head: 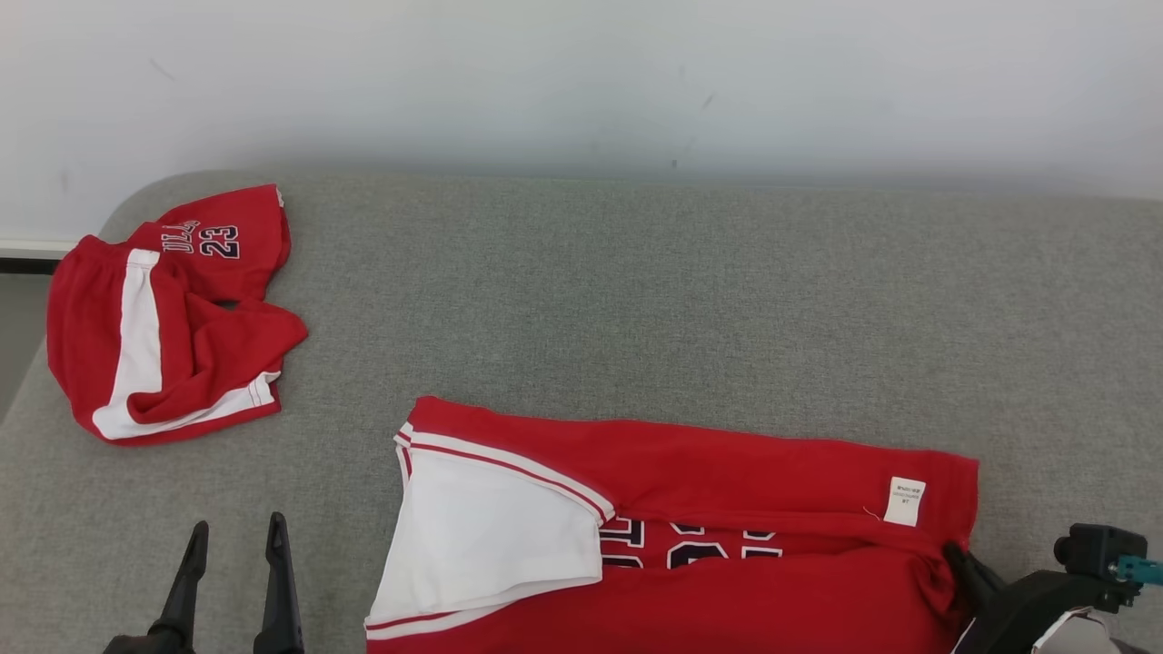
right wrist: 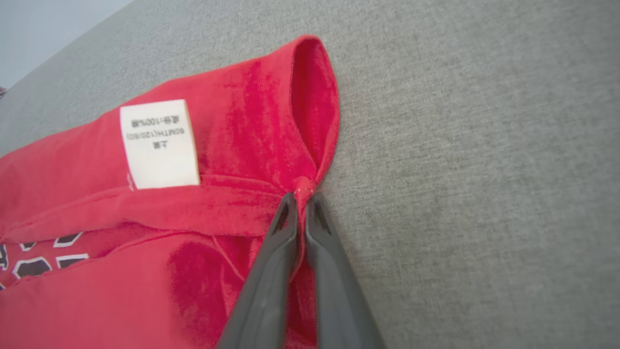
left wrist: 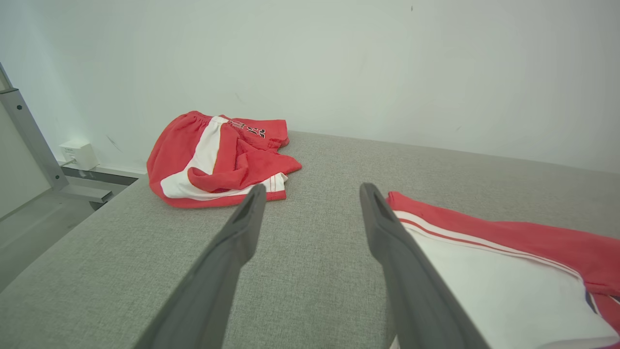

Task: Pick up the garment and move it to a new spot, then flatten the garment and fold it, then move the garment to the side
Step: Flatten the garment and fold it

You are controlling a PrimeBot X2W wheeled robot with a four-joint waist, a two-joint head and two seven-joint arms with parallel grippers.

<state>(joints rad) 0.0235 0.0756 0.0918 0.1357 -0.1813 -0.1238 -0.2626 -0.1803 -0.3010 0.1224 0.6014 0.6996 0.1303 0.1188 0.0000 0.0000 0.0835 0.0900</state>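
1. Now we are flattening, we judge: our right gripper [right wrist: 301, 198] pinches the red jersey garment [head: 727, 463] by a corner, right at its fingertips.
2. Our left gripper [head: 236, 529] holds its fingers spread and empty, with the garment's white panel [left wrist: 484, 291] just beside them.
3. Next, we would grip that panel's edge and pull taut.

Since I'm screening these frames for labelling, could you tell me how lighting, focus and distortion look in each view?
Head view: soft, even light, no glare, a dim shadow band below the wall. Left wrist view: wide-angle stretch makes the left end effector loom. Right wrist view: garment label crisp, right end effector blurs toward the bottom.
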